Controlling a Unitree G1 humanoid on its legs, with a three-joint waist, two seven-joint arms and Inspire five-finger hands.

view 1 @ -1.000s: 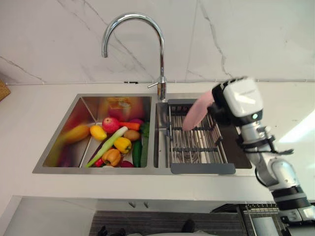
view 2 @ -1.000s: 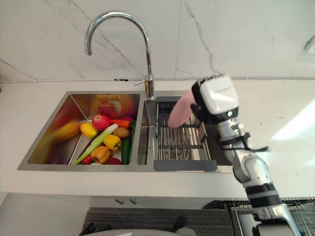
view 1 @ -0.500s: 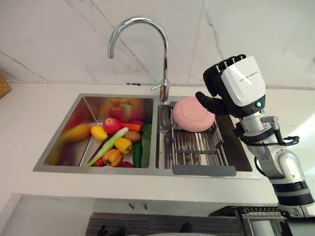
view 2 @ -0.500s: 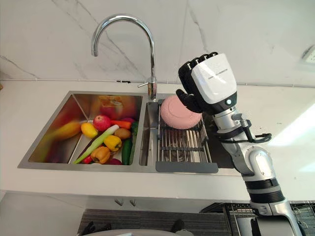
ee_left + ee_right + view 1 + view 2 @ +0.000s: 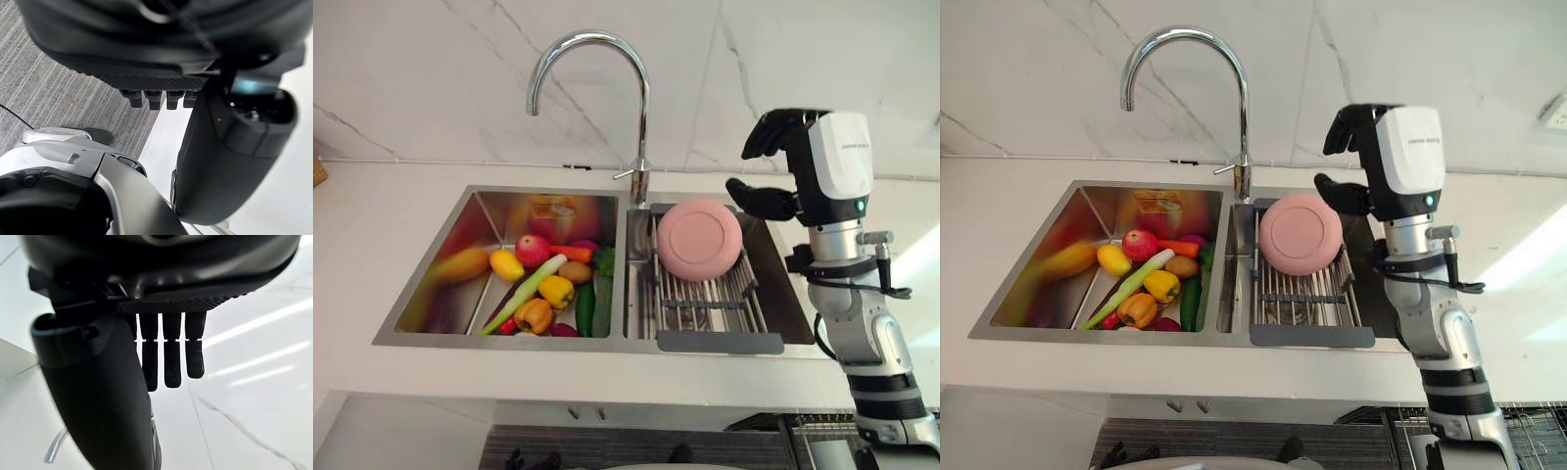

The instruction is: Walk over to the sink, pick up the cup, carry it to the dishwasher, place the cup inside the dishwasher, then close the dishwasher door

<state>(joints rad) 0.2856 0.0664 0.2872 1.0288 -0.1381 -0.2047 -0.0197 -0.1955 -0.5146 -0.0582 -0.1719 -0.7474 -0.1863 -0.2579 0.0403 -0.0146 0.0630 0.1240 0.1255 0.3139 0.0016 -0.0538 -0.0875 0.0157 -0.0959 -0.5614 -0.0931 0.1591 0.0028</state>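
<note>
The pink cup rests tilted on the wire rack in the sink's right basin, its round face turned toward me. My right hand hovers just right of and above the cup, a small gap away from it. It is open: the right wrist view shows straight fingers and the thumb with nothing between them. My left hand hangs low over the grey floor, its fingers open and holding nothing.
A tall chrome faucet stands behind the divider between the basins. The left basin holds several fruits and vegetables. White countertop surrounds the sink, with a marble wall behind. A wire basket shows below the counter at lower right.
My right hand had the pink cup at its fingers over the rack. It has let go and drawn back up to the right, and the cup now lies on the rack.
</note>
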